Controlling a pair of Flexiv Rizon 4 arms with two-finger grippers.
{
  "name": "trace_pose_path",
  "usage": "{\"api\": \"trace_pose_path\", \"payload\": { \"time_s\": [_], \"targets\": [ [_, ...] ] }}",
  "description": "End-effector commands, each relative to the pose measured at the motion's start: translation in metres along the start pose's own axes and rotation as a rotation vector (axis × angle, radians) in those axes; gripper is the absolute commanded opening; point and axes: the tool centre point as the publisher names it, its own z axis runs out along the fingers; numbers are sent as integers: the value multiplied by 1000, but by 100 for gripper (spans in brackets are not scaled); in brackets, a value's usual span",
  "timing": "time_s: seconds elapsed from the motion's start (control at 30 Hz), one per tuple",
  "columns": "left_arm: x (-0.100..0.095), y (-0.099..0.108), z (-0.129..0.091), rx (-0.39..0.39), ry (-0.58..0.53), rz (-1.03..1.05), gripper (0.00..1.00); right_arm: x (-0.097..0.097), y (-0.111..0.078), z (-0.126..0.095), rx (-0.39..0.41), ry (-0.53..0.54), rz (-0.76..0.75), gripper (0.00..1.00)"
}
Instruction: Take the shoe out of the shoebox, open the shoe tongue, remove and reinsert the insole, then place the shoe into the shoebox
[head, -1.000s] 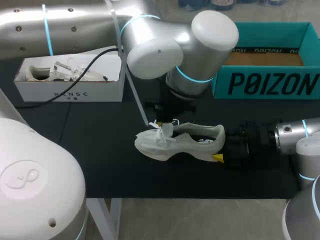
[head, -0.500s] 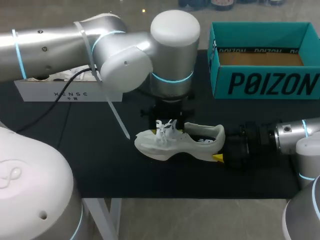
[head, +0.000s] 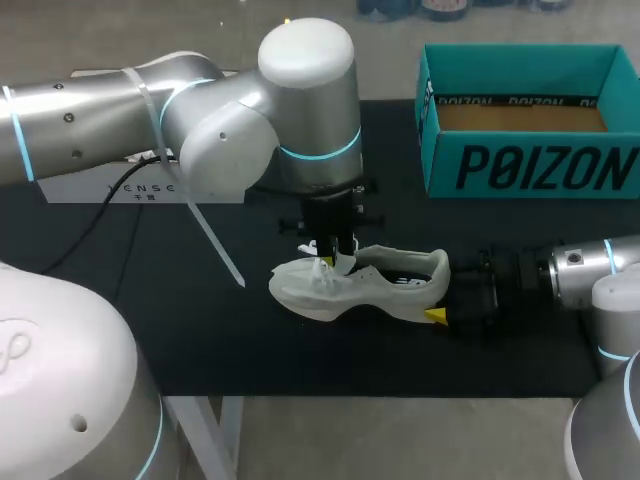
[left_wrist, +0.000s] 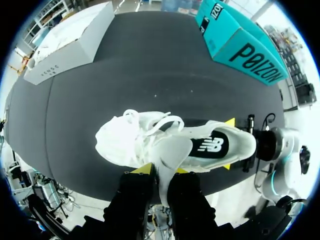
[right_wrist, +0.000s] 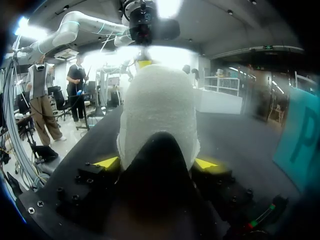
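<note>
Black tabletop (head: 150, 300) carries white shoe (head: 350, 288) near teal shoebox (head: 530, 165).

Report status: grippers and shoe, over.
Left gripper pinching tongue. Right gripper clamped on heel. Shoe upright on table, insole in. Nothing blocking the opening.
</note>
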Motion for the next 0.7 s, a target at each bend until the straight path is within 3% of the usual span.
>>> {"api": "trace_pose_path", "payload": {
  "time_s": [0.03, 0.23, 0.5, 0.57, 0.6, 0.63, 0.67, 0.7],
  "targets": [
    [-12, 2, -7, 10, 4, -12, 0, -1, -1, 3, 4, -1, 2, 0],
    [-28, 5, -1, -7, 0, -55, 0, -1, -1, 3, 4, -1, 2, 0],
    [-47, 11, 23, -71, 14, -107, 0, -1, -1, 3, 4, -1, 2, 0],
    [-50, 11, 28, -84, 15, -119, 5, -1, -1, 3, 4, -1, 2, 0],
    [-51, 11, 31, -95, 22, -125, 17, -1, -1, 3, 4, -1, 2, 0],
    [-51, 10, 33, -101, 26, -127, 44, -1, -1, 3, 4, -1, 2, 0],
    [-51, 10, 35, -107, 27, -131, 95, -1, -1, 3, 4, -1, 2, 0],
    [-51, 10, 35, -115, 38, -133, 100, -1, -1, 3, 4, -1, 2, 0]
  ]
}}
